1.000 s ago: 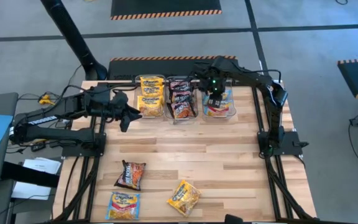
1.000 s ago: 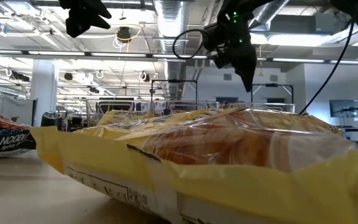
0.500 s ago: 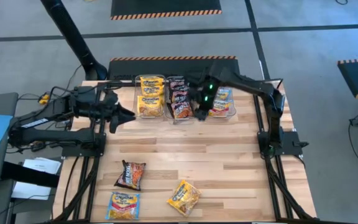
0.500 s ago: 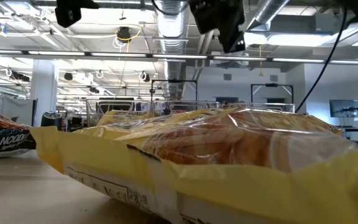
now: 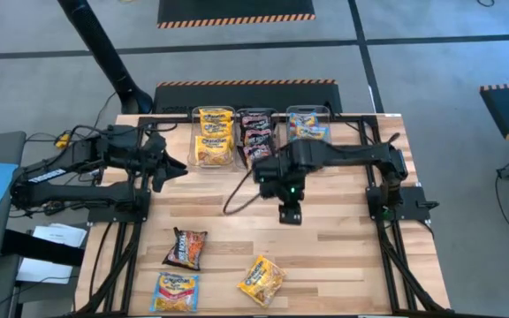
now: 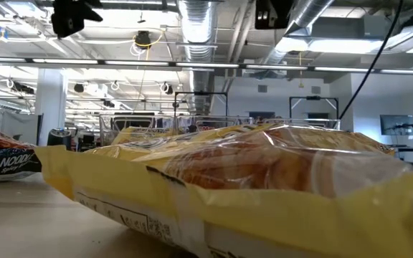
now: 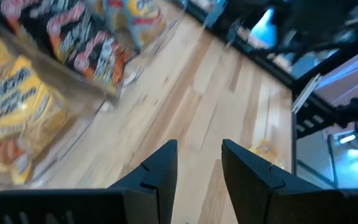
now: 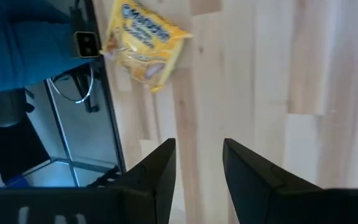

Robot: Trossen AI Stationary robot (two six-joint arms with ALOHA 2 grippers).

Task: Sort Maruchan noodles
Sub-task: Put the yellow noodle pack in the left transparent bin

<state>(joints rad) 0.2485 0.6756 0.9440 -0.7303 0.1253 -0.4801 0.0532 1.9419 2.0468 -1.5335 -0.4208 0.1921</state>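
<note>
We count three loose crinkly packets beyond the right pincer (image 5: 290,215): one dark maroon (image 5: 186,248), one light blue-and-orange (image 5: 176,291), one yellow (image 5: 262,278). Three clear plastic bins (image 5: 308,113) sit behind it.

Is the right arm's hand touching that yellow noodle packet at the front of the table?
Apart. The high view shows the right hand over bare wood, clear of the yellow noodle packet.

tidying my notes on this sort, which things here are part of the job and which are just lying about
Part of the job:
- loose yellow packet
- loose maroon packet
- loose blue packet
- yellow packets in the left bin
- maroon packets in the middle bin
- blue packets in the right bin
- right gripper, open, empty
- left gripper, open, empty

Lying about:
- papers beside the table
</note>
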